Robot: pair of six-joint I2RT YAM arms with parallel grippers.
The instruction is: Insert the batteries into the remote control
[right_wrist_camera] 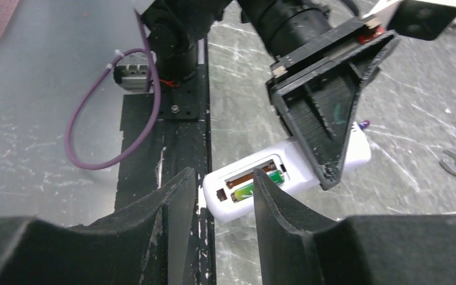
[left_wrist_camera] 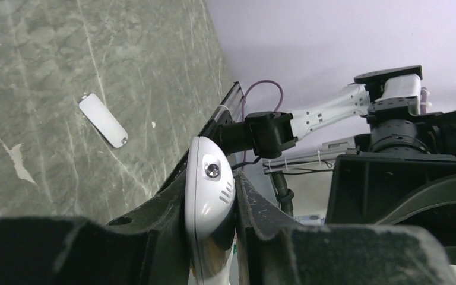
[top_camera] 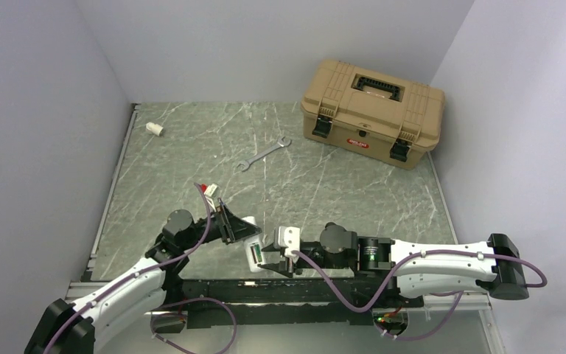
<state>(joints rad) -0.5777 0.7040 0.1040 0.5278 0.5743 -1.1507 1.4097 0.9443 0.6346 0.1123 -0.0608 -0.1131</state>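
My left gripper (top_camera: pixel 245 230) is shut on the far end of the white remote control (top_camera: pixel 254 256) and holds it near the table's front edge, recess facing up. In the right wrist view the recess of the remote (right_wrist_camera: pixel 300 169) holds the green battery (right_wrist_camera: pixel 255 190) in one slot; the other slot shows only a copper strip. A small purple tip (right_wrist_camera: pixel 363 124) shows behind the remote's far end. My right gripper (right_wrist_camera: pixel 222 178) is open and empty, its fingers on either side of the remote's near end. The left wrist view shows the remote (left_wrist_camera: pixel 208 202) clamped between the fingers.
A loose white tab (left_wrist_camera: pixel 103 120) lies on the marbled table. A metal wrench (top_camera: pixel 263 153) lies mid-table, a tan toolbox (top_camera: pixel 372 110) stands back right, and a white tube stub (top_camera: pixel 154 129) lies back left. A black rail (top_camera: pixel 302 289) runs along the front edge.
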